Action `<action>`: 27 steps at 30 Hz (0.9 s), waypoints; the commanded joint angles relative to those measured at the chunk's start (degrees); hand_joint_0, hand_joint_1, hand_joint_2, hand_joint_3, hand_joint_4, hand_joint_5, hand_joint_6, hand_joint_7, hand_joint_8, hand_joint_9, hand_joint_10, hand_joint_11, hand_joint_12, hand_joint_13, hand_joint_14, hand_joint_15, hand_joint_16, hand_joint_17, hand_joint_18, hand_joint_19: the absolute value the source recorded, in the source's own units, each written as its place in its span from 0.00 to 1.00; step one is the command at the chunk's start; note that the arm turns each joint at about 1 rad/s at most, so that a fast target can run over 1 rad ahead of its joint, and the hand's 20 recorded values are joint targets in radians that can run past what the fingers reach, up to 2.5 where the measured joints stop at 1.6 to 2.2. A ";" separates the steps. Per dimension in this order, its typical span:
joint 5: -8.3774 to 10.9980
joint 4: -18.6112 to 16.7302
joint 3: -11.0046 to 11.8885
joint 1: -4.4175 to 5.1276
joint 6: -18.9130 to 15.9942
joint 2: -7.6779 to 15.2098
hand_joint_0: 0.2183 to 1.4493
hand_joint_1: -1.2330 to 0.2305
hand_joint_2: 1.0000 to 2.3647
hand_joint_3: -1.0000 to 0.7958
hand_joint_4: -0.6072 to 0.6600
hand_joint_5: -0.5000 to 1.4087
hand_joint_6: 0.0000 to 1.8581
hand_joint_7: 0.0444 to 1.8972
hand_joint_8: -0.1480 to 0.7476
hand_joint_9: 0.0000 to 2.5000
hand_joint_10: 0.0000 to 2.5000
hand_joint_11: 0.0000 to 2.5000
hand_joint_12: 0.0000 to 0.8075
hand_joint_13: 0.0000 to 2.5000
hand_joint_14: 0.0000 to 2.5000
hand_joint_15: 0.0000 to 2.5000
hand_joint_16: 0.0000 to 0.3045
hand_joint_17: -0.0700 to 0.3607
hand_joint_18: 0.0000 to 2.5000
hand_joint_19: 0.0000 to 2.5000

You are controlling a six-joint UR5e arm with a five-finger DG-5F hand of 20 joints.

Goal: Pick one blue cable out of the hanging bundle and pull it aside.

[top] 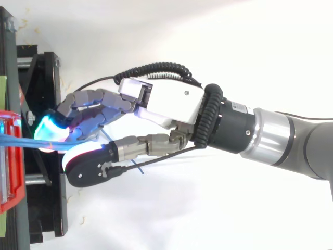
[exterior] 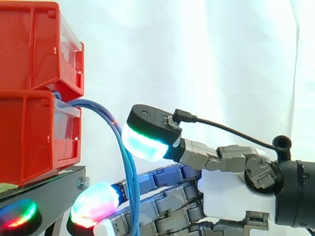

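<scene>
Several thin blue cables (exterior: 120,142) come out between the stacked red bins (exterior: 29,98) and arc down as one bundle. In the top view the blue cables (top: 15,139) run from the bins to my fingertips. My hand (exterior: 226,191) reaches in from the right, fingers nearly straight, their glowing pads (exterior: 93,204) close under the black stand (exterior: 49,189). The thumb (exterior: 142,142) stays raised above the fingers, just right of the bundle. The cables hang through the gap between thumb and fingers, crossing the fingers; nothing pinches them. From above, the hand (top: 166,101) points left at the bins.
Two red bins sit one on the other on the black stand (top: 41,83) at the left. A white curtain hangs behind. A short stretch of blue cable (top: 138,166) shows below the hand.
</scene>
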State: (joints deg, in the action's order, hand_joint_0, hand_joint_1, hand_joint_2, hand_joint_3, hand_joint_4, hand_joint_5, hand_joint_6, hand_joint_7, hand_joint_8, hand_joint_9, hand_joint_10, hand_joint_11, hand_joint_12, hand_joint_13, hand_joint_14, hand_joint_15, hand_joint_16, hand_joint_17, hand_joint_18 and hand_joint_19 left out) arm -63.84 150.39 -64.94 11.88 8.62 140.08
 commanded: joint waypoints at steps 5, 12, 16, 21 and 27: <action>-0.93 0.25 0.25 0.16 -0.18 0.02 0.21 0.50 0.00 0.28 0.81 0.18 0.27 0.44 0.54 0.31 0.00 0.11 0.53 0.24 0.00 0.12 0.19 0.47 0.18 0.21; -1.46 1.13 1.22 -0.28 -0.27 -0.51 0.22 0.50 0.00 0.28 0.82 0.18 0.27 0.45 0.54 0.31 0.00 0.11 0.54 0.25 0.00 0.12 0.19 0.47 0.19 0.22; -2.16 3.33 1.22 -0.45 -0.36 -1.57 0.22 0.50 0.00 0.28 0.82 0.19 0.27 0.48 0.54 0.32 0.00 0.11 0.53 0.26 0.00 0.13 0.19 0.47 0.19 0.22; -2.52 5.61 1.22 -0.54 -0.36 -2.44 0.23 0.48 0.00 0.28 0.82 0.20 0.27 0.53 0.54 0.33 0.00 0.12 0.53 0.27 0.00 0.13 0.19 0.46 0.20 0.22; -2.52 6.23 1.31 -0.54 -0.09 -2.97 0.25 0.44 0.00 0.29 0.78 0.21 0.27 0.59 0.53 0.33 0.00 0.12 0.51 0.27 0.00 0.13 0.18 0.45 0.21 0.22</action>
State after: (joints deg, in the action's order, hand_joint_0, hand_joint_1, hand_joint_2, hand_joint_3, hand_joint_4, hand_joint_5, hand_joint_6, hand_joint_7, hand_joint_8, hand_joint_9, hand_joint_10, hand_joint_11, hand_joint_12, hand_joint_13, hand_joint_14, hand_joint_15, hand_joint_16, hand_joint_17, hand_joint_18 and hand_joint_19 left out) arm -66.33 156.38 -63.70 11.36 8.44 137.26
